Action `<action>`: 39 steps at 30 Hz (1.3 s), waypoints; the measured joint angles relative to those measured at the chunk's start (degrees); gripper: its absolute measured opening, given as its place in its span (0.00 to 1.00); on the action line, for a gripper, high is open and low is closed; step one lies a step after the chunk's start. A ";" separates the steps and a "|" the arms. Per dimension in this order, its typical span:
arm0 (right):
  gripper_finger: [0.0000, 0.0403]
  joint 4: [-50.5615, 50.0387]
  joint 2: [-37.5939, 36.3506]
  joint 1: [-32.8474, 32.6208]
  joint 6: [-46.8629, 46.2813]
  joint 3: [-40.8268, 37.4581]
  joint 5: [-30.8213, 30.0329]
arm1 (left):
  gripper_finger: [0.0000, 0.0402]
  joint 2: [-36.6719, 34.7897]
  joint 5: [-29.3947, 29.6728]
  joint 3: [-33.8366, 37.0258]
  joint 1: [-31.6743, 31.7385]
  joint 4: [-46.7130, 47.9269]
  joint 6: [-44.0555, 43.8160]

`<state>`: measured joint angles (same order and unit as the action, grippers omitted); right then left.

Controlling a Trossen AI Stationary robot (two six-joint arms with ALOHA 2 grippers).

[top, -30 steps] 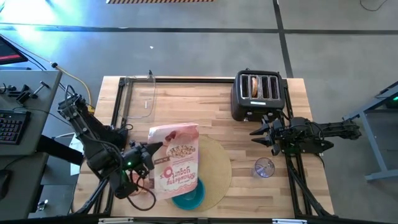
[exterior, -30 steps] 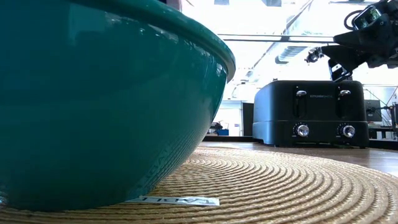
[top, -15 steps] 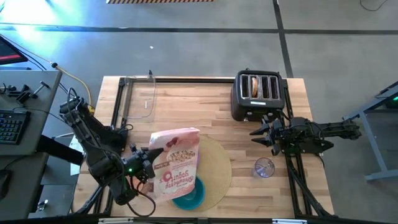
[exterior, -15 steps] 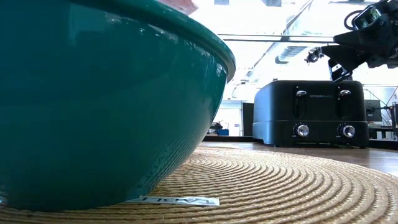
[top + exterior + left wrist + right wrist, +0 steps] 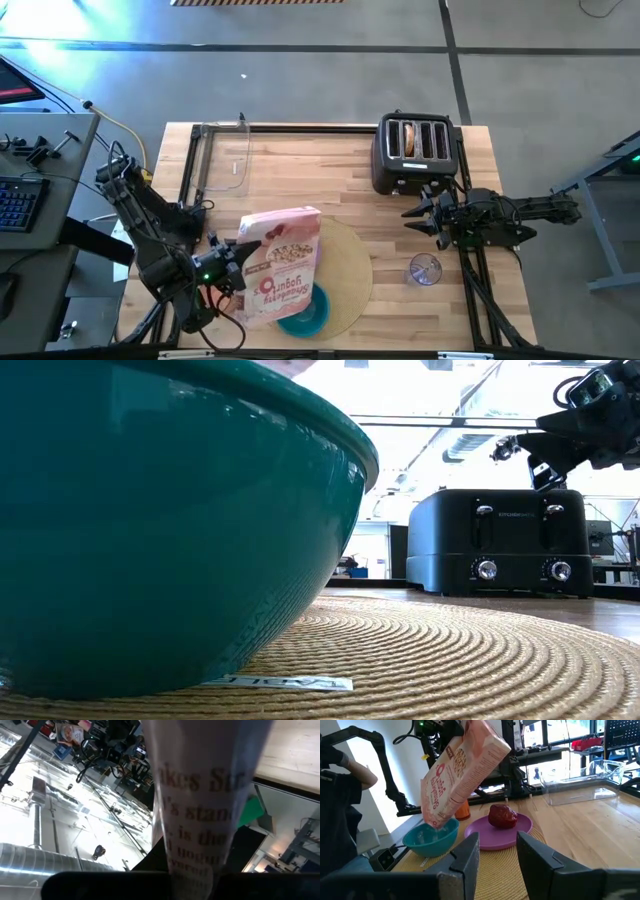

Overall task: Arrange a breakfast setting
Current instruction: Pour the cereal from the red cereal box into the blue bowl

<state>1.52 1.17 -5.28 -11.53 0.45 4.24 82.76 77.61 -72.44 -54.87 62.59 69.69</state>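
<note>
High view shows the left tool (image 5: 232,262) clamped on the cereal box (image 5: 283,263), tipped mouth-down over the teal bowl (image 5: 304,314) on the mat (image 5: 350,270), while the right tool (image 5: 412,214) hangs partly open beside the toaster (image 5: 414,152).

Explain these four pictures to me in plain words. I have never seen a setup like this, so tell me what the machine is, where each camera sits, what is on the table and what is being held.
This is a robot with two dark arms at a wooden table, each ending in a two-finger gripper. One camera looks straight down, one sits at table height, and one rides on each wrist.

The left gripper holds a pink cereal box, tipped mouth-down over a teal bowl. The low camera sits so close to that bowl that it fills the left half of the picture.

The bowl stands on a round woven mat, beside a purple plate carrying a red fruit. Also on the table are a black toaster, a clear glass and a clear container.

The right gripper waits near the toaster, open and empty.
</note>
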 joint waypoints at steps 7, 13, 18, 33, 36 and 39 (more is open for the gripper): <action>0.28 0.00 0.00 0.00 0.00 0.02 -0.01 | 0.00 0.00 0.43 0.00 0.02 -0.07 0.02; 0.28 0.00 0.00 0.00 -0.02 0.00 0.01 | 0.00 0.00 0.26 0.00 0.02 -0.08 0.02; 0.28 0.00 0.00 0.00 -0.01 0.02 0.01 | 0.00 0.00 0.14 0.00 0.02 -0.09 0.00; 0.28 0.00 0.00 0.00 0.00 0.01 0.01 | 0.00 -0.01 -0.54 0.06 0.00 -2.48 3.45; 0.28 0.00 0.00 0.00 0.00 0.01 0.01 | 0.00 0.33 -0.76 0.07 -0.04 -5.74 4.95; 0.28 0.00 0.00 0.00 -0.01 0.00 0.01 | 0.00 0.33 -0.80 0.07 0.57 -5.97 4.97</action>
<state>1.52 1.17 -5.28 -11.54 0.45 4.25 83.09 76.81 -72.38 -54.30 56.62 74.66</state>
